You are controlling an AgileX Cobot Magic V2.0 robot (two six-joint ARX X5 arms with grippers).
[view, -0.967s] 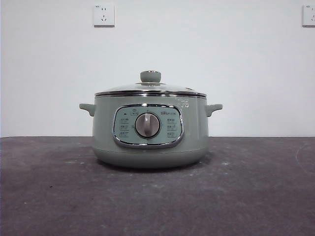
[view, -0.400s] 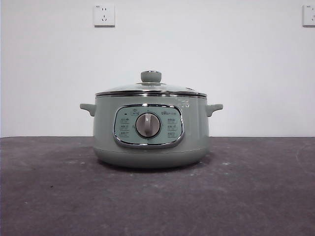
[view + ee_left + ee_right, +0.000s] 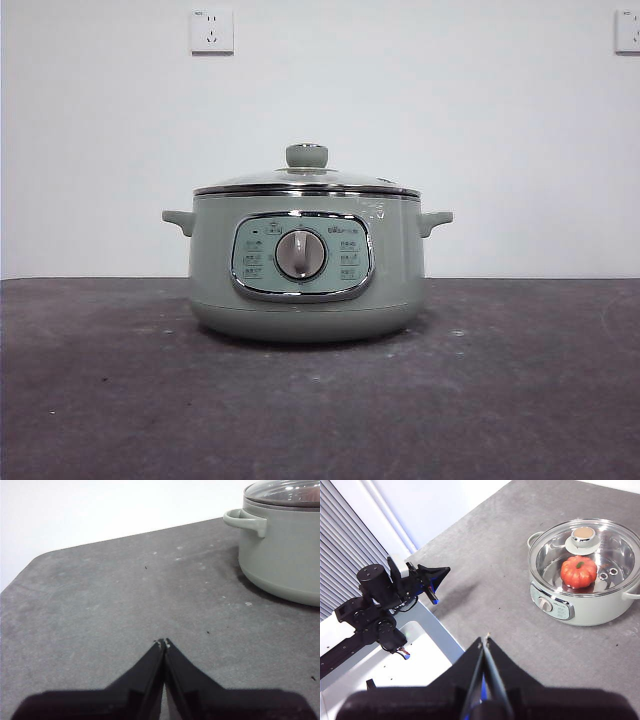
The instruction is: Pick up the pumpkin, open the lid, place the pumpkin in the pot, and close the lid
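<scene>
The sage-green pot (image 3: 306,265) stands in the middle of the dark table, with the glass lid (image 3: 306,180) resting on it. In the right wrist view the orange-red pumpkin (image 3: 578,572) lies inside the pot (image 3: 570,607), seen through the closed lid (image 3: 584,536). My right gripper (image 3: 486,641) is shut and empty, high above the table and well away from the pot. My left gripper (image 3: 162,643) is shut and empty, low over the table to one side of the pot (image 3: 285,555), apart from it. Neither gripper shows in the front view.
The left arm (image 3: 395,595) shows in the right wrist view at the table's edge, beside a white stand (image 3: 405,655). A white wall with two sockets (image 3: 211,30) stands behind the table (image 3: 500,400).
</scene>
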